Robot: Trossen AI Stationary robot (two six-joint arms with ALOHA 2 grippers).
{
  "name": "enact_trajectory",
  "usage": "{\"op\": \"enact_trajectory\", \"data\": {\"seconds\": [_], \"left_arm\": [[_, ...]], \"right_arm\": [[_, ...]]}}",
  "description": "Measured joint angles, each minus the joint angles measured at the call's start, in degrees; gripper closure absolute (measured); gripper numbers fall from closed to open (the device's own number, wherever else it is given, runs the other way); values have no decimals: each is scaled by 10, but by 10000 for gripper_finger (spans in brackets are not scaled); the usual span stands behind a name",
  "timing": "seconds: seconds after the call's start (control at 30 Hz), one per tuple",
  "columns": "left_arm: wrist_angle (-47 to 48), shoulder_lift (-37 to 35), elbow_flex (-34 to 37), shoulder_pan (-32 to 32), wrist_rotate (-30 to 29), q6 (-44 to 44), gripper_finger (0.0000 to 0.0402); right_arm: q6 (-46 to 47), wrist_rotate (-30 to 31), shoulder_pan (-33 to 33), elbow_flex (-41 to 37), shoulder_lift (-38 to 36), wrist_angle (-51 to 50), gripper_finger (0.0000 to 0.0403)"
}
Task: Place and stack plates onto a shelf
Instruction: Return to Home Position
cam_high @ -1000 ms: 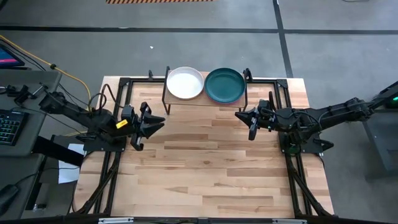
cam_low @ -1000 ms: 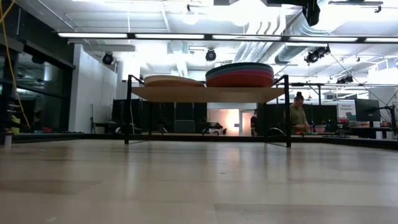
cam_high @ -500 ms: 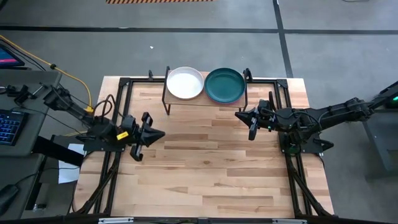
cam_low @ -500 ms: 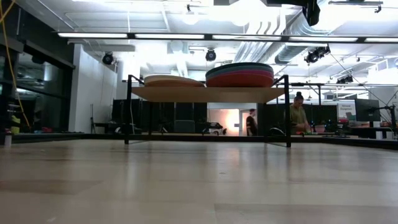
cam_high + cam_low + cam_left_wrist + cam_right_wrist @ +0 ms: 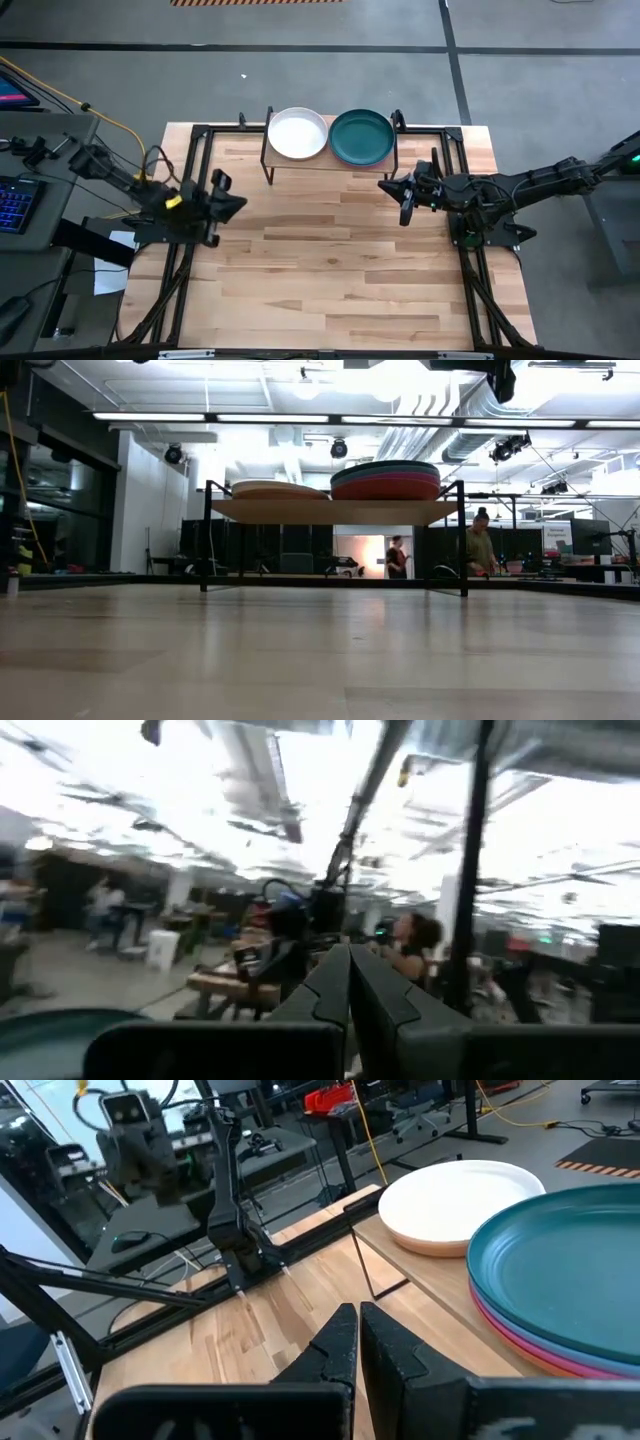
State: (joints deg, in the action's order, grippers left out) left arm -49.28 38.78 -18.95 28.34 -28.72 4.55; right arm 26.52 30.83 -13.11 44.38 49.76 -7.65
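The shelf stands at the table's far edge on thin black legs. It carries two stacks of plates. The left stack is topped by the white plate. The right stack is topped by the dark green plate, with light blue, pink and red rims under it. My left gripper hovers shut near the table's left side, pointing right and well short of the shelf. My right gripper hovers shut just right of and nearer than the shelf; its wrist view shows both stacks close ahead.
Black metal frame rails run along the table's left and right sides and its far edge. The wooden tabletop stretches between the arms. People stand and walk in the room behind the table. A keyboard sits off the table's left.
My left gripper has drawn back toward the table's left edge, after dipping slightly toward the near edge, and has turned about its wrist. The right arm, the shelf and the plates have stayed where they were. A person has walked across the room behind.
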Motion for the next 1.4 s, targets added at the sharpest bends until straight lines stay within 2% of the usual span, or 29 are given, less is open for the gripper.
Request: {"op": "enact_trajectory", "data": {"seconds": [0.07, 0.13, 0.27, 0.4, 0.63, 0.77, 1.0, 1.2, 1.3, 1.4], "left_arm": [[41, -40, 7, -32, 51, -15, 401], [103, -79, 7, -60, 74, -38, 401], [224, -157, 7, -91, 88, -78, 401], [299, -213, 14, -89, 88, -108, 401], [225, -275, 105, -85, 86, -91, 401], [215, -317, 129, -97, 85, -70, 401], [321, -387, 135, -132, 88, -90, 401], [351, -385, 136, -150, 118, -101, 401], [338, -386, 135, -174, 120, -85, 401], [353, -385, 135, -205, 150, -93, 401]], "right_arm": [[0, 0, 0, 0, 0, -7, 403], [0, 0, 0, 0, 0, -14, 403], [1, 0, 0, 0, 0, -19, 403], [5, 0, 0, 0, 0, -18, 403], [6, 0, 0, 0, 0, -21, 403], [6, 0, 0, 0, 0, -27, 403], [7, 0, 0, 0, 0, -29, 403], [7, -16, 0, 0, 0, -29, 403], [7, -22, 0, 0, 0, -30, 403], [6, -22, 0, 0, 0, -31, 403]]}}
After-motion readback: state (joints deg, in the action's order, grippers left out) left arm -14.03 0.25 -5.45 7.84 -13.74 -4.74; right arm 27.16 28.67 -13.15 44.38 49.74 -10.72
